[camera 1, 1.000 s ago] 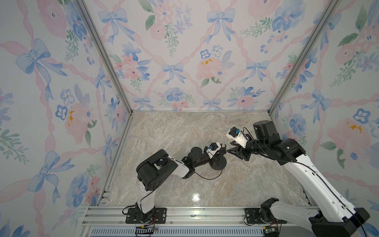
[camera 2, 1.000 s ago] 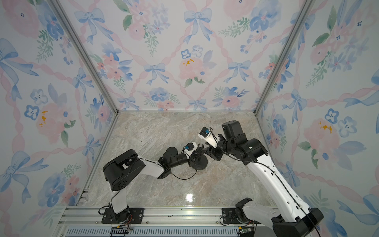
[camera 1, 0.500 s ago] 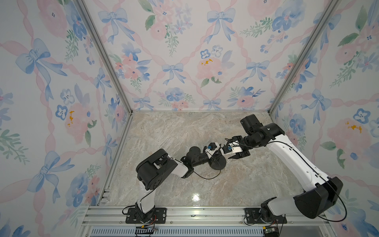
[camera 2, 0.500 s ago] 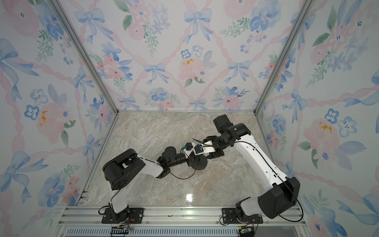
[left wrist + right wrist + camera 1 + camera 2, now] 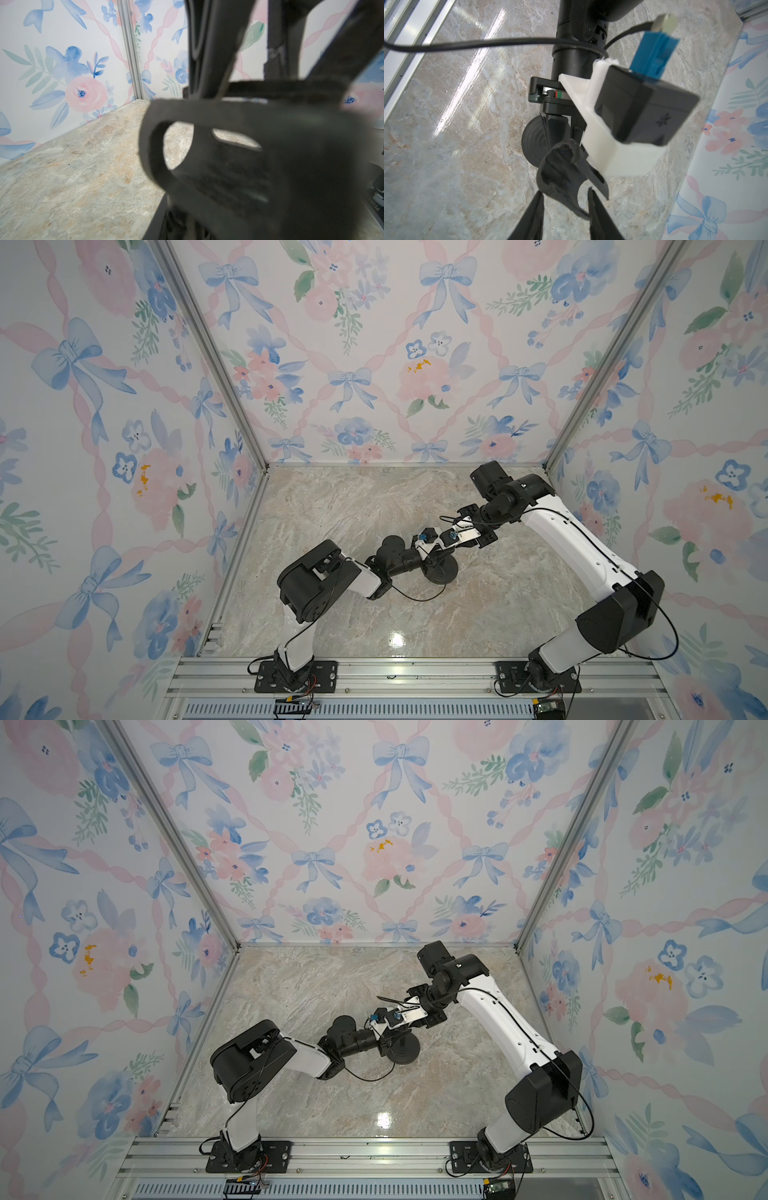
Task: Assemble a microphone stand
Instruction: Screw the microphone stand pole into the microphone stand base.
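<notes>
Microphone stand (image 5: 405,1051), mid-table: disc base (image 5: 444,572) flat on marble tabletop (image 5: 374,510); rod clamped high by left gripper (image 5: 562,124). Probably light, rigid, smooth. Best held by clip head (image 5: 560,166), straddled by right gripper (image 5: 564,190); grip indeterminate.

The left arm (image 5: 365,578) and right arm (image 5: 569,539) have smooth white shells between bulky matte-black joint housings, and each stands on a black base plate (image 5: 295,672) fixed with screws. Thin black cables (image 5: 467,43) loop along them. Each wrist carries a black camera box (image 5: 643,108) in a white bracket with a blue plug, and the right gripper (image 5: 564,199) has slim, tapered black jaws.
</notes>
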